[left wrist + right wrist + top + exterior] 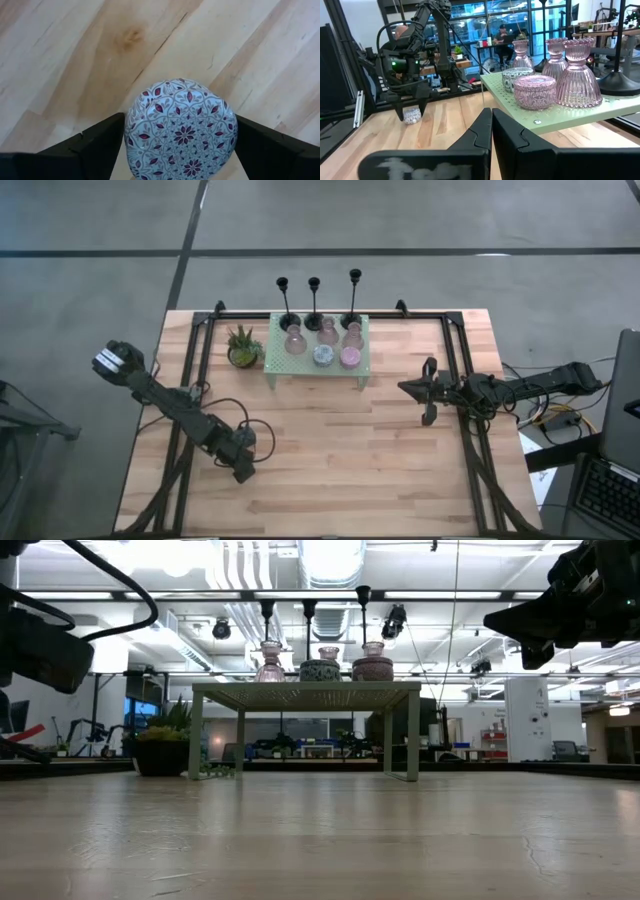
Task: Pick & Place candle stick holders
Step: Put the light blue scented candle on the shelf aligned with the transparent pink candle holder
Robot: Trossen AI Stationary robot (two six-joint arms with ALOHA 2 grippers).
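Note:
A short round holder (182,130), pale blue-white with a purple flower pattern, sits between the fingers of my left gripper (180,119), which is closing on it over the near left of the table (243,468). The right wrist view shows this holder (411,116) low under the fingers. The other candle stick holders stand on a mint-green shelf (318,370) at the far middle: three black candlesticks (314,305), pink glass ones (294,340), and round ones in pale blue (323,356) and pink (349,358). My right gripper (403,387) waits shut, right of the shelf. My left gripper has the round holder between its two fingers, one on each opposite side of its wall (129,137). The fingers come from above, pointing steeply down. The holder's patterned round face is turned up. Whether its bottom rests on the table or hangs just above it cannot be told.
A small potted plant (242,348) stands left of the shelf. Black frame rails (190,380) run along the table's left, far and right sides. Bare wood (340,460) lies between the shelf and the near edge.

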